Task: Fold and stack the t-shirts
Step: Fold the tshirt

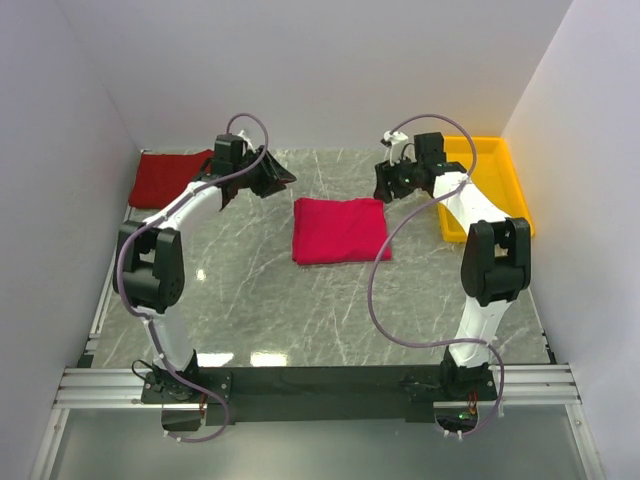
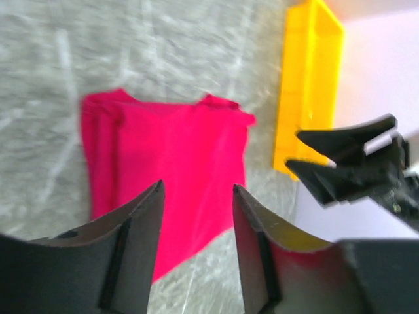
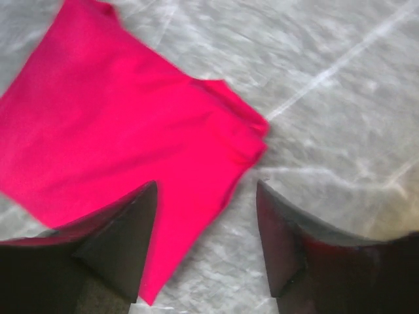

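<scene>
From above, we saw the crimson t-shirt point(image 1: 340, 230) lying folded into a flat, near-square packet in the middle of the grey marbled tabletop point(image 1: 250, 310), well apart from the arm bases at the near edge. Just past it, the left end effector point(image 1: 268, 177) hung off its far left corner and the right end effector point(image 1: 392, 183) off its far right corner. The wrist views settled what the overhead one left unclear. The left fingers point(image 2: 131, 242) stood moderately apart and the right fingers point(image 3: 118, 242) wider, both pairs above the cloth with nothing gripped. The left wrist view showed stacked layers along one edge of the packet, blurred, and the yellow tray point(image 2: 308, 98) beyond it. Only the top view took in the darker red t-shirt point(image 1: 170, 178), which lay as a rough rectangle in the far left corner, opposite the tray at far right.
</scene>
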{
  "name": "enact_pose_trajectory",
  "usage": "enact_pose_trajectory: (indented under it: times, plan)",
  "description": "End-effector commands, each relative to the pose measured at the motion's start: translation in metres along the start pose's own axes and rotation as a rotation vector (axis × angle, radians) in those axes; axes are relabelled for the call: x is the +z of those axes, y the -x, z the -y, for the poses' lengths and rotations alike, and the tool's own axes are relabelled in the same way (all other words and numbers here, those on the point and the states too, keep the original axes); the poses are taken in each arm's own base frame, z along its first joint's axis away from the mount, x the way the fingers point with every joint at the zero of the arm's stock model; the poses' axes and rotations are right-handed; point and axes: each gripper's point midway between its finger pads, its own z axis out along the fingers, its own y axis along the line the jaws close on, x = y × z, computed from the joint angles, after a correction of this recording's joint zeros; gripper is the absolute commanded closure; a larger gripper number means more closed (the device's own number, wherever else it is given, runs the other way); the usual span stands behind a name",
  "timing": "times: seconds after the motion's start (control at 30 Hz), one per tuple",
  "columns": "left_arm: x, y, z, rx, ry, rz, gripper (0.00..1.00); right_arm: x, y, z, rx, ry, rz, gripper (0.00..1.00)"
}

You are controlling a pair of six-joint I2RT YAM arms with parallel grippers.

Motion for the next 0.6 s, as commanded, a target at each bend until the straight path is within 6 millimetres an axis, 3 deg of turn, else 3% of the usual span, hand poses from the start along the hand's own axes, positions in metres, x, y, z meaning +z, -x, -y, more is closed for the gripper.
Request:
enact_pose_trajectory:
  times: [0.0,0.03,0.13,0.27,0.43,0.57]
  plan:
    - [0.000,-0.026,0.023,0.097,-0.111,-0.063,0.52,-0.012,0.007,-0.024,-0.004,0.145,0.017,0.45]
    - [0.005,-0.036,0.027,0.105,-0.120,-0.083,0.54,-0.011,0.015,-0.023,0.022,0.147,0.018,0.65]
    - [0.018,-0.051,0.025,0.090,-0.112,-0.111,0.61,0.003,-0.002,-0.023,0.109,0.169,-0.053,0.81]
    - [0.036,-0.052,0.009,0.060,-0.023,-0.084,0.68,0.003,-0.004,-0.028,0.129,0.181,-0.030,0.82]
    - [0.051,-0.043,-0.024,0.082,0.177,-0.034,0.67,0.002,-0.009,-0.032,0.144,0.190,-0.043,0.82]
    - [0.058,-0.036,-0.038,0.104,0.244,-0.010,0.68,0.003,-0.013,-0.032,0.155,0.190,-0.051,0.81]
